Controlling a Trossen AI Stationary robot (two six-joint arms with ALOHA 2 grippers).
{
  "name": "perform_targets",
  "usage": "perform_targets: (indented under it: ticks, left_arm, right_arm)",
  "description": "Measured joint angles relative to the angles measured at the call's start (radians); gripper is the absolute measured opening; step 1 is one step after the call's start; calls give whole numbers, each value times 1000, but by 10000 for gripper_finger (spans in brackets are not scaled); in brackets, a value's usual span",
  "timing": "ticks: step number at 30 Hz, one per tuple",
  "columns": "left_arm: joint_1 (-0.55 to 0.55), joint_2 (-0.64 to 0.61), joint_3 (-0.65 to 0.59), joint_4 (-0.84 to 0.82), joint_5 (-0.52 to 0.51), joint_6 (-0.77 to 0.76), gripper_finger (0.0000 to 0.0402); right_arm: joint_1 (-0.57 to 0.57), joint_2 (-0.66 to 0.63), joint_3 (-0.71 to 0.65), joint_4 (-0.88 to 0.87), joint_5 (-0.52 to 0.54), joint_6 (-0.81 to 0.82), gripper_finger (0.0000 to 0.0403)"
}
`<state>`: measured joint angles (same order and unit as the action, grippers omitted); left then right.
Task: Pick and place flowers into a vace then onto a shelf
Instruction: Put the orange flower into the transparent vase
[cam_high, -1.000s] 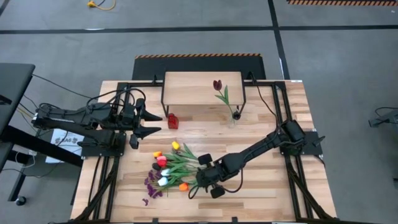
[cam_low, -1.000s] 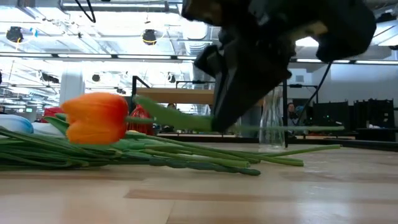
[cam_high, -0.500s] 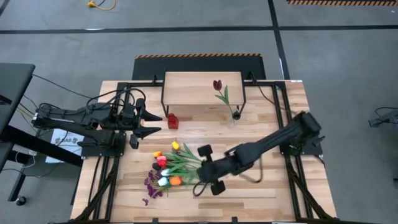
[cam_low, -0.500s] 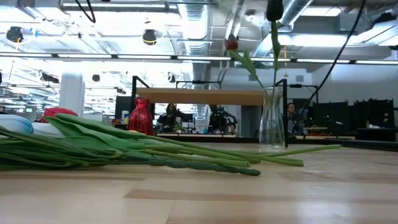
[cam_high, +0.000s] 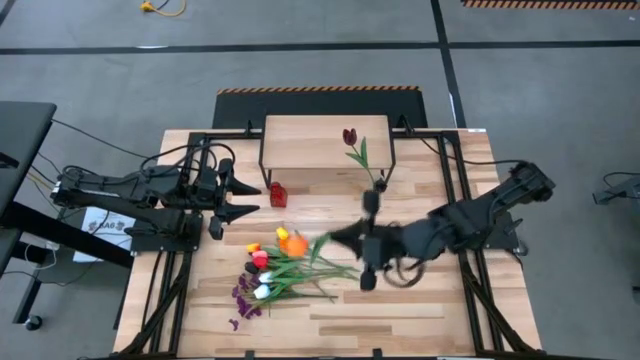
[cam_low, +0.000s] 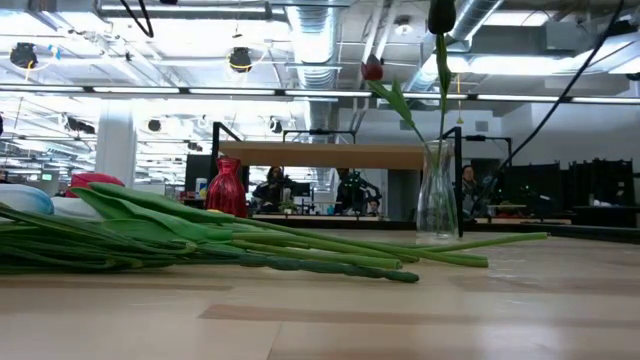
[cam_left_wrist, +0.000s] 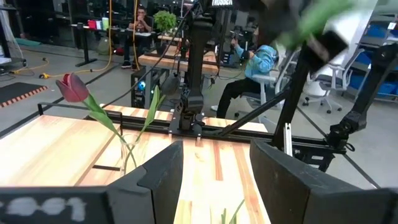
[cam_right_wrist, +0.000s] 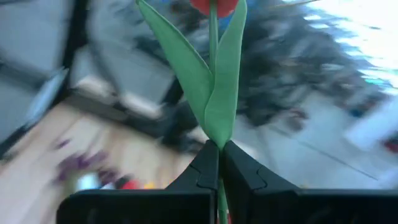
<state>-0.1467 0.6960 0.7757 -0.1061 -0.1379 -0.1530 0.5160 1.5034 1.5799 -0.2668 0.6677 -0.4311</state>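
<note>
Down at the near edge of the desk (cam_high: 420, 310), around 7 o'clock from its middle, the rest of the flowers (cam_high: 272, 272) lie in a loose heap, heads toward the left arm's side and stems fanned toward the centre. Just past them, near the middle of the desk, the right gripper (cam_high: 368, 240) is up in the air with its fingers pinched right onto one orange tulip (cam_high: 293, 243). The right wrist view shows the stem clamped between the pads just below where the leaves fork.

My read on handling: these are fake tulips, so very light, with a thin, bendy stem and a head that flops around on the end. Grabbing the stem just below the leaves, like here, seems right, since it leaves the bottom end free to thread in. Squeezing the bloom or leaves would probably just crush or slip.

Further back, at roughly 1 o'clock, the clear glass vase (cam_high: 378, 188) stands in front of the shelf (cam_high: 325, 140), already holding a dark maroon tulip (cam_high: 349, 136). A little red vase (cam_high: 277, 193) sits to its left. The left gripper (cam_high: 240, 198) waits at about 10 o'clock, fingers partly spread, holding nothing.
</note>
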Motion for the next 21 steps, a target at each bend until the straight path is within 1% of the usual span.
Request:
perform_targets:
  ticks: [2, 3, 6, 8, 10, 13, 16, 21]
  left_arm:
    - [0, 0, 0, -11, 0, 6, 176]
    - [0, 0, 0, -15, 0, 7, 176]
    - [0, 0, 0, -17, 0, 8, 176]
    - [0, 0, 0, -17, 0, 8, 176]
    - [0, 0, 0, -17, 0, 8, 176]
    - [0, 0, 0, -17, 0, 7, 176]
    - [0, 0, 0, -17, 0, 4, 176]
    - [0, 0, 0, -17, 0, 9, 176]
  right_arm:
    - [-8, -25, -7, 70, 53, -30, 0]
    - [-15, -41, -26, 133, 63, -56, 0]
    - [-42, -111, -142, 381, 63, -151, 0]
    - [-65, -176, -253, 573, 42, -220, 0]
    - [-91, -241, -366, 764, 0, -283, 0]
    - [-129, -342, -511, 974, -34, -338, 0]
    - [-175, -434, -616, 1083, -72, -347, 0]
    - [-273, -532, -762, 1185, -74, -290, 0]
